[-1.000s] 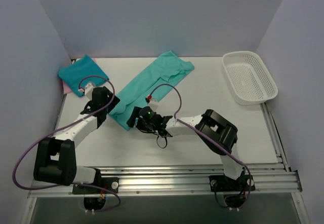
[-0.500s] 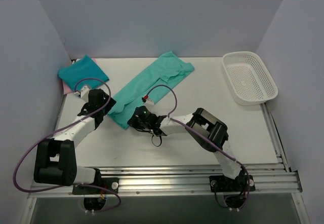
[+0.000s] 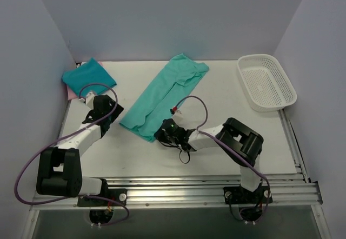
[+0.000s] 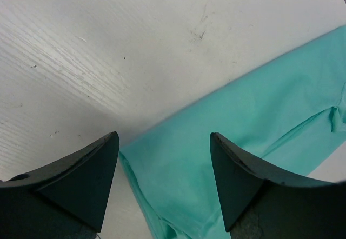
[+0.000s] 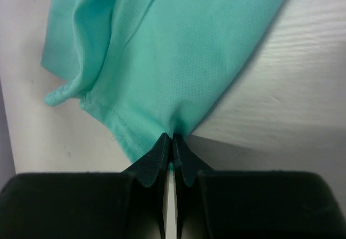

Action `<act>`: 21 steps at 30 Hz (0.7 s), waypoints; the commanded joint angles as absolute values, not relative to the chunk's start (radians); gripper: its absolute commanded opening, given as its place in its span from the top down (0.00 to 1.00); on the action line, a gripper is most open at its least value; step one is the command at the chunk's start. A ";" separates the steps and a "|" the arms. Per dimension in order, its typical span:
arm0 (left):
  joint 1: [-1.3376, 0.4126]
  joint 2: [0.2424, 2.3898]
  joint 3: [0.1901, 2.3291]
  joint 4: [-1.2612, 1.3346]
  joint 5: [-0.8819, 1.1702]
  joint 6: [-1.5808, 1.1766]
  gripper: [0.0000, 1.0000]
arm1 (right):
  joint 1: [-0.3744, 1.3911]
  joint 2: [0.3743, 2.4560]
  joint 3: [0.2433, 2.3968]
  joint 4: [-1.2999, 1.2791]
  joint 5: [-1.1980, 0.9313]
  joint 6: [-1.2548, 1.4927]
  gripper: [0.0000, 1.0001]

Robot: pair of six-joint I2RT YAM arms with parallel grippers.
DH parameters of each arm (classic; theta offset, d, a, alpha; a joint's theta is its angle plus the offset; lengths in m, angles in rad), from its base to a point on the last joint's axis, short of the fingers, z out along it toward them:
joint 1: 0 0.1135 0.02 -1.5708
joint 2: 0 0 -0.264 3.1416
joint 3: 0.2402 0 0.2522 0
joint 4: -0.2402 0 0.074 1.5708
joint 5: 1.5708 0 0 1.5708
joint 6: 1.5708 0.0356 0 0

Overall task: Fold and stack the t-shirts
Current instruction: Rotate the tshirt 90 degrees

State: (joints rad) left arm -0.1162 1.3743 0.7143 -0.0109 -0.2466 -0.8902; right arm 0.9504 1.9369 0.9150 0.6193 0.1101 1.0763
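R gripper (image 5: 173, 138): jaws clenched on one hem corner of the lengthwise-folded teal t-shirt (image 5: 178, 50); cloth fans out ahead of the fingertips. L gripper (image 4: 164, 140): jaws spread, nothing held; the other hem corner lies below, just inside one finger, w/ cloth filling the gap between both. Recommended: lower L straight down, pinch all layers at that corner, then lift both corners level w/ equal tension & carry hem toward collar end. One-sided pull prob. skews the fold.

Looking like a robot lab cell: plain walls (image 3: 162, 17) boxing in white table (image 3: 227, 104), alu rail (image 3: 178, 187) at near edge carrying left arm (image 3: 81, 136) & right arm (image 3: 240, 139), cables (image 3: 19, 179) trailing.
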 commanded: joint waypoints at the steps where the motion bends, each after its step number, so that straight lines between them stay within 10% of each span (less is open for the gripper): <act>1: -0.113 1.351 0.692 0.067 -0.186 -0.907 0.23 | 0.928 1.790 0.825 0.502 0.236 1.078 1.00; 18: -0.353 1.310 0.706 0.002 -0.259 -0.946 0.24 | 0.833 1.103 0.496 -0.274 0.632 1.431 1.00; 20: -0.394 1.319 0.700 0.002 -0.265 -0.959 0.24 | 0.822 1.010 0.480 -0.307 0.649 1.431 0.71; 21: -0.438 1.321 0.696 -0.011 -0.261 -0.962 0.24 | 0.822 0.984 0.477 -0.310 0.652 1.425 0.30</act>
